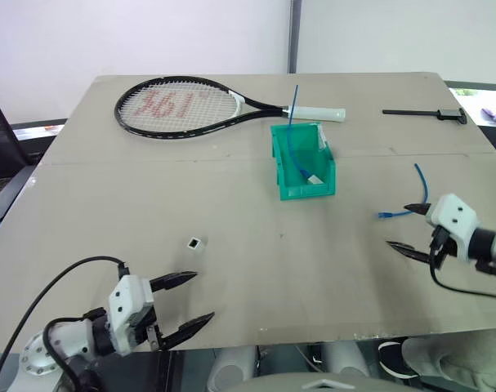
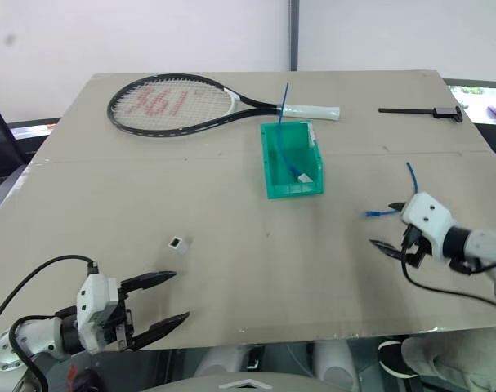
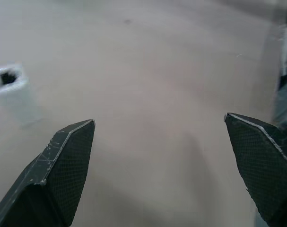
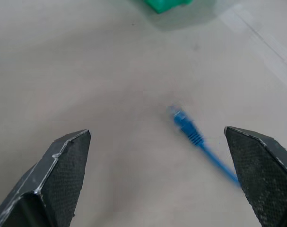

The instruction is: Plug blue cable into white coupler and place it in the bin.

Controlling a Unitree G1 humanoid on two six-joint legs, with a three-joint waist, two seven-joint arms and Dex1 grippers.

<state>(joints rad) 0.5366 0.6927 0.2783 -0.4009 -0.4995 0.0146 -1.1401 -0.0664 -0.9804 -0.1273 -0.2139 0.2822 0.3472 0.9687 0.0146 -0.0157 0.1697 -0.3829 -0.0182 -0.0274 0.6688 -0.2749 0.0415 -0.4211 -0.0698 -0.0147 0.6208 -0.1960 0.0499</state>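
So we've got both arms over the table (image 1: 231, 245) and nothing picked up so far. Our left gripper (image 1: 188, 305) hangs near the front edge with its jaws spread wide and empty, and the white coupler (image 1: 196, 242) sits on the table a bit beyond it, socket opening facing up, well apart from everything else. Our right gripper (image 1: 408, 228) is over on the right side, jaws also wide with nothing between them. The blue cable (image 1: 421, 189) lies right there beside it, one plug end (image 4: 185, 122) on the table near the right gripper's fingertips. The bin (image 1: 283, 171) stands mid-table and already has another blue cable (image 1: 294, 139) with a white end piece in it, poking up past the back wall. Behind it there's a tennis racket (image 1: 182, 106), and a black tool (image 1: 427, 113) at the far right.
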